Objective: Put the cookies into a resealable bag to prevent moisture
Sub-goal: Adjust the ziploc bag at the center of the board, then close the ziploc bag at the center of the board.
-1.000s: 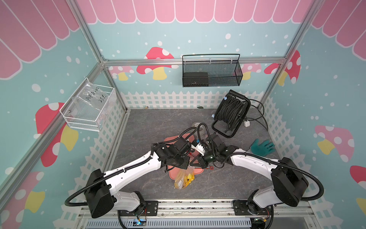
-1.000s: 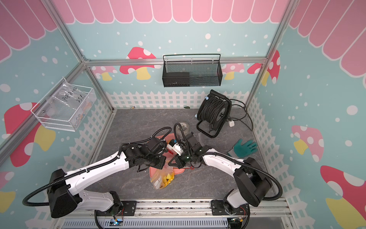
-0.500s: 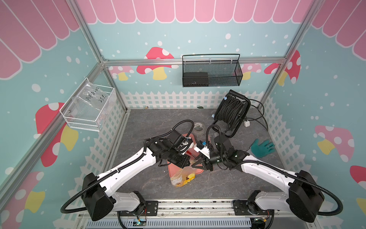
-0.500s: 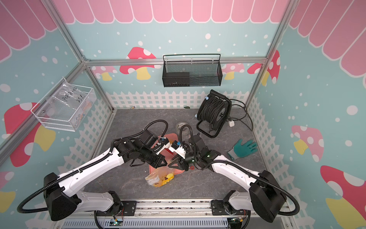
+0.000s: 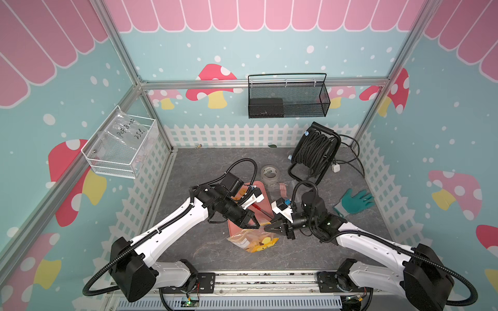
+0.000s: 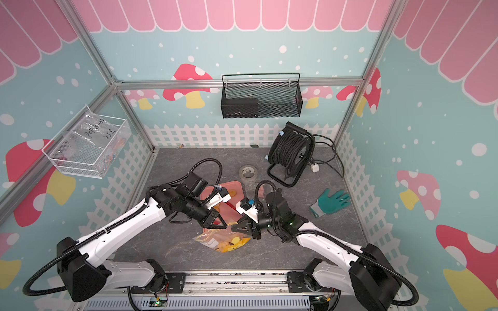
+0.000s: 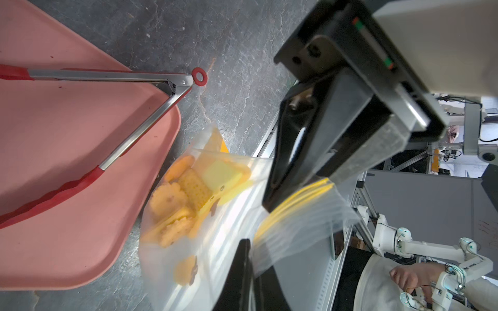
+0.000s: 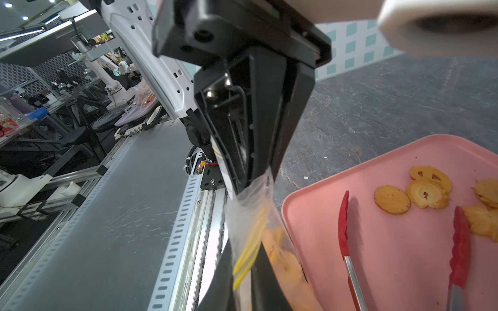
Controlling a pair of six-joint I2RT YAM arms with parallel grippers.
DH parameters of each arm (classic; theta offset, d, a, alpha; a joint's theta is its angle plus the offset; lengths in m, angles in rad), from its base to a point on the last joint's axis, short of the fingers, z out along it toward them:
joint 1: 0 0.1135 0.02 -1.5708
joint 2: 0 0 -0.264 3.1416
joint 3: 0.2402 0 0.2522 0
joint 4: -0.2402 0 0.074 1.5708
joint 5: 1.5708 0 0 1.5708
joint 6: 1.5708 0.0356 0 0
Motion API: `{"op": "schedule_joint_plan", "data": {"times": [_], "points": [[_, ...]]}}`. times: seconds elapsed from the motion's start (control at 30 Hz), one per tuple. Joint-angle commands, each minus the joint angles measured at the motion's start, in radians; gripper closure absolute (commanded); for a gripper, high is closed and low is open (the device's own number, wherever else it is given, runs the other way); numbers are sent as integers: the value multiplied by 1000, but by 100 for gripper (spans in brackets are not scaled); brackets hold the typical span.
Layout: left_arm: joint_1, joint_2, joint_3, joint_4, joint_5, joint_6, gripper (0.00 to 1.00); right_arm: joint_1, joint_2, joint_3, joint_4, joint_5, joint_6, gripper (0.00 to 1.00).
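A clear resealable bag (image 5: 253, 239) with a yellow zip strip hangs between my two grippers, its bottom on the grey table. Several golden cookies (image 7: 175, 204) lie inside it. My left gripper (image 5: 257, 226) and right gripper (image 5: 266, 227) meet tip to tip at the bag's top edge. In the left wrist view my left gripper (image 7: 252, 258) is shut on the film of the bag (image 7: 215, 242). In the right wrist view my right gripper (image 8: 244, 250) is shut on the zip strip. More cookies (image 8: 425, 191) sit loose on the pink tray (image 8: 390, 255).
Red-tipped metal tongs (image 8: 345, 229) lie on the tray (image 5: 265, 195). Behind it are a tape roll (image 5: 270, 172), a clear bag of pink strips (image 5: 281, 187) and a black cable reel (image 5: 315, 150). A green glove (image 5: 355, 200) lies at the right.
Both grippers have risen and now meet at the bag's top edge. The bag is still with them at the tray's front end.
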Motion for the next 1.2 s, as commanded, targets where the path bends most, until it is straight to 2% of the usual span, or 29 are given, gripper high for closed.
{"op": "schedule_joint_plan", "data": {"times": [0.0, 0.1, 0.2, 0.3, 0.53, 0.73, 1.0, 1.17], "points": [[9, 24, -1, 3, 6, 58, 89, -3, -3, -30, 66, -56, 28, 89], [9, 43, 11, 31, -5, 66, 86, -5, 7, -47, 117, -49, 56, 89], [9, 50, 24, 47, 8, 67, 84, -8, 14, -47, 152, -40, 87, 82], [9, 58, 29, 49, 12, 72, 82, -12, 10, -48, 183, -31, 115, 80], [11, 52, 31, 51, 25, 82, 81, -52, 20, -62, 182, -21, 151, 80], [11, 40, 29, 61, 50, 74, 82, -65, 29, -46, 178, -7, 162, 72], [17, 38, 23, 61, 51, 74, 81, -67, 62, -40, 173, -45, 162, 89], [19, 23, 18, 64, 26, 84, 71, -71, 45, -36, 176, -68, 171, 94]]}}
